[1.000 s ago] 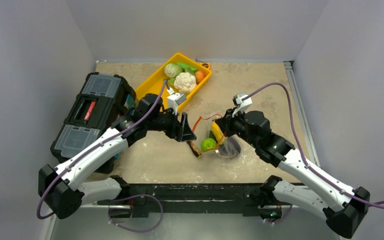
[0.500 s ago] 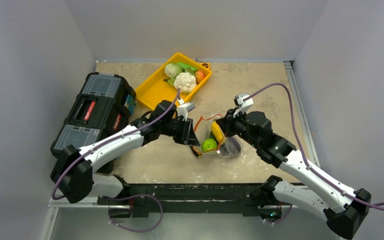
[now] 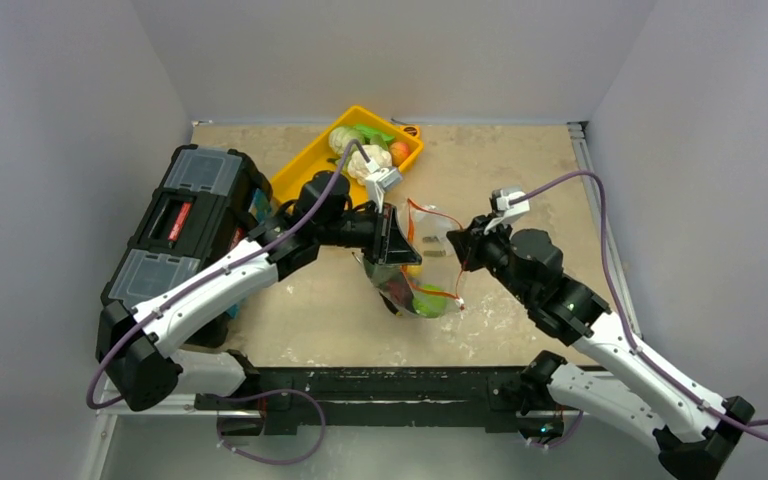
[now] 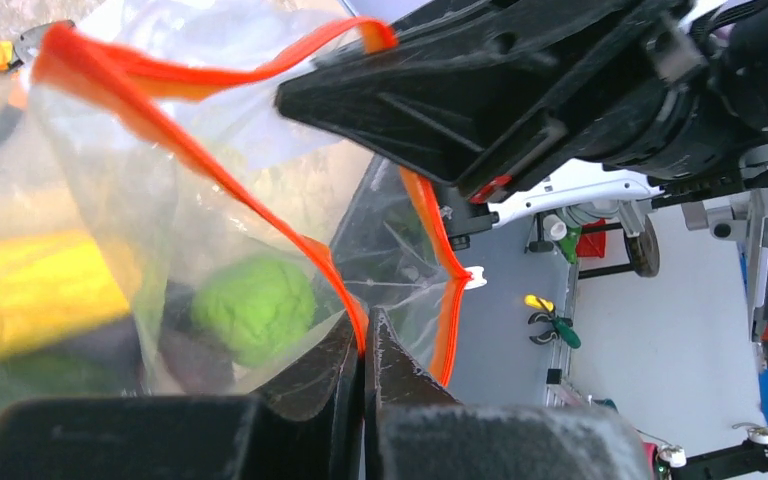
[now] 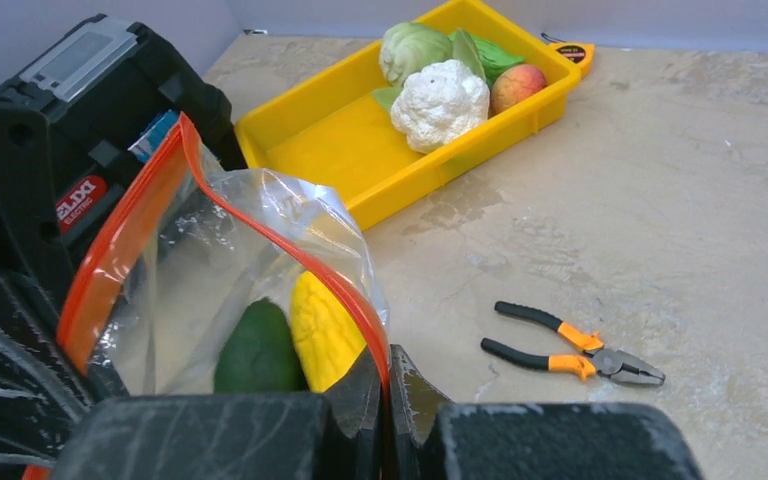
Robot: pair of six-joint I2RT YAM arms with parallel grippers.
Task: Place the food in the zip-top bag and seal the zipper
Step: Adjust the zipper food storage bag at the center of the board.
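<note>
the clear floppy zip-top bag [image 3: 430,258], holding yellow corn [image 5: 322,330] and green lime [image 4: 255,305], is hung mid-table, its red-orange zipper strip [image 4: 70,60] pinched by left gripper [image 4: 363,345] and right gripper [image 5: 388,372]. if the thin strip is let slip, contents may be spilled.

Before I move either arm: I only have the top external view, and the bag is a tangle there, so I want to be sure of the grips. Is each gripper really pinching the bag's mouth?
Observer: On the left, yes. Its wrist view shows the left gripper shut on the zipper.
Operator: And the right?
Observer: The right gripper is shut on the strip too, and its wrist view shows the zip-top bag with its mouth gaping open.
Operator: What is inside?
Observer: From the right wrist, an avocado and corn side by side.
</note>
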